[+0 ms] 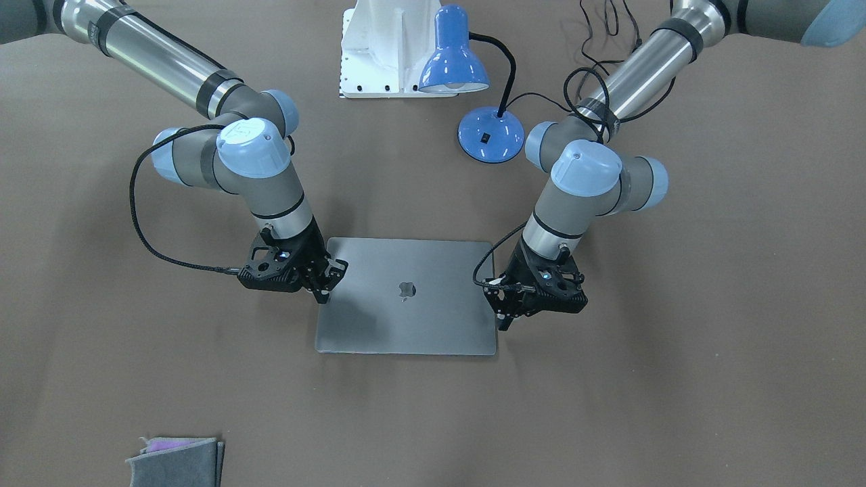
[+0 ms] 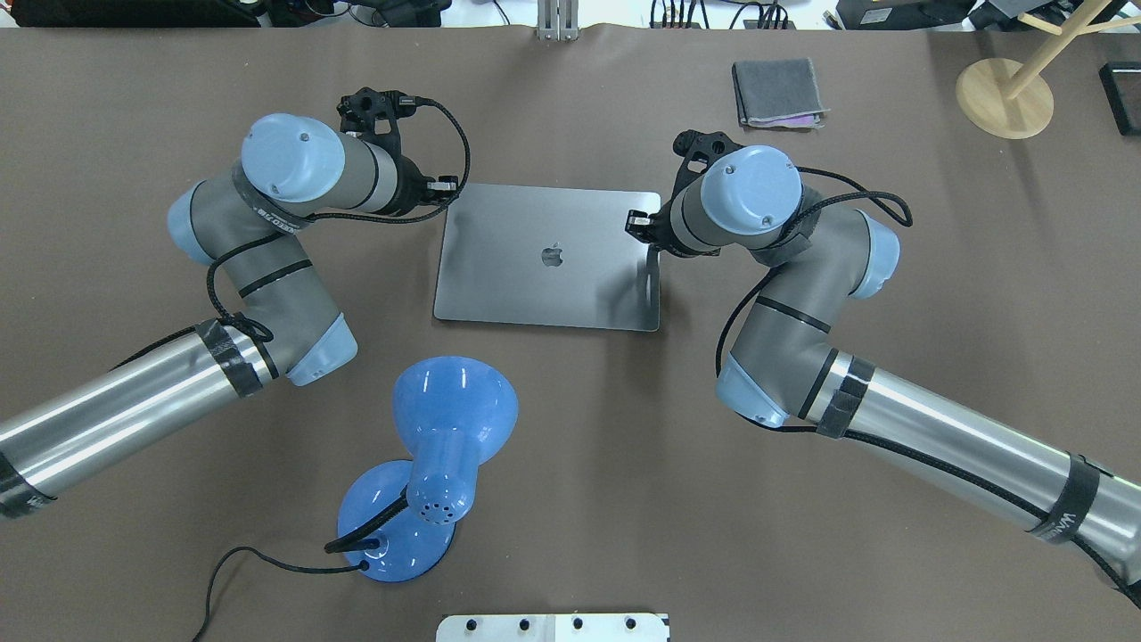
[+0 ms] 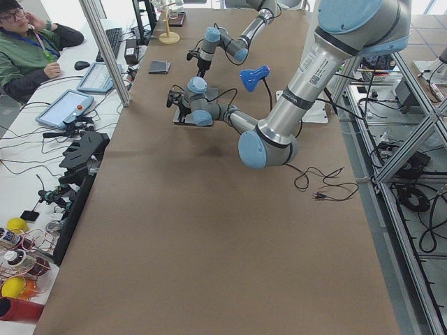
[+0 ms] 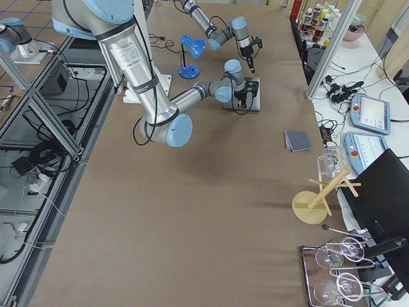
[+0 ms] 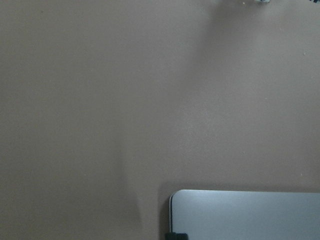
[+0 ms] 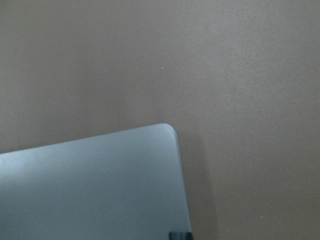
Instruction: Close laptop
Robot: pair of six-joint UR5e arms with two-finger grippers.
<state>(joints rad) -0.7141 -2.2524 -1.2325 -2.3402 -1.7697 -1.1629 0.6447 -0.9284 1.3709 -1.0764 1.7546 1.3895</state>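
The space-grey laptop (image 1: pixel 406 325) lies closed and flat on the brown table, with the dark apple logo on its lid facing up; it also shows in the overhead view (image 2: pixel 548 294). My left gripper (image 1: pixel 504 318) (image 2: pixel 443 187) is shut, and its tip (image 5: pixel 176 236) sits at the laptop's (image 5: pixel 250 215) side edge near a far corner. My right gripper (image 1: pixel 327 284) (image 2: pixel 644 227) is shut, and its tip (image 6: pixel 180 235) sits at the opposite edge of the lid (image 6: pixel 90 185). Neither gripper holds anything.
A blue desk lamp (image 2: pixel 446 428) with a round base (image 1: pixel 490 134) stands between the laptop and the robot's white mount (image 1: pixel 385 47). A folded grey cloth (image 2: pixel 775 92) lies far right. A wooden stand (image 2: pixel 1003 98) is at the far right corner.
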